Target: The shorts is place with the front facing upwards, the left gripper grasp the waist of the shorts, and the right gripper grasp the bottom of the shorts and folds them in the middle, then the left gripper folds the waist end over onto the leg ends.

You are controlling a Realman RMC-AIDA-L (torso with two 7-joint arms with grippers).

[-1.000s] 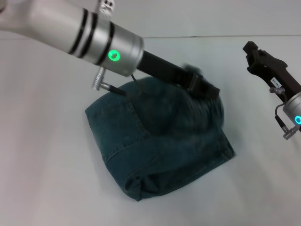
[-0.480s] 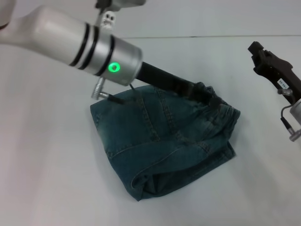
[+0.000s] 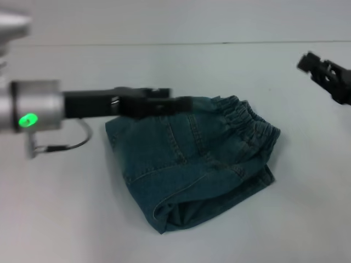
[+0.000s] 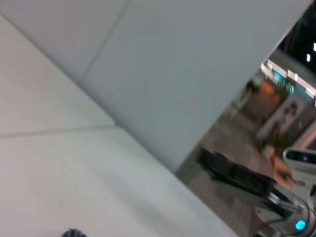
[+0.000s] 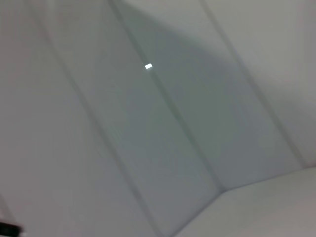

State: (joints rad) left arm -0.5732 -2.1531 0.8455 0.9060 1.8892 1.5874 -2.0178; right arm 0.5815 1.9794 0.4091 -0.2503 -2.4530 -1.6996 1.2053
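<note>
The shorts [image 3: 192, 164] lie folded into a compact blue-green denim bundle in the middle of the white table [image 3: 66, 208]. The gathered elastic waist end [image 3: 249, 118] rests on top at the bundle's right side, with a lower denim layer [image 3: 264, 178] peeking out beneath it. My left gripper [image 3: 181, 97] hovers over the bundle's far left edge, open and holding nothing. My right gripper [image 3: 308, 62] hangs in the air at the far right, well clear of the shorts. It also shows far off in the left wrist view as a black right gripper [image 4: 232, 173].
The white table surrounds the shorts on every side, and a pale wall [image 3: 175, 19] stands behind its far edge. The right wrist view shows only pale wall panels [image 5: 148, 123].
My left gripper let go of the waist end, which now lies on the folded bundle, and swung back to the left. The right gripper drew slightly further right.
</note>
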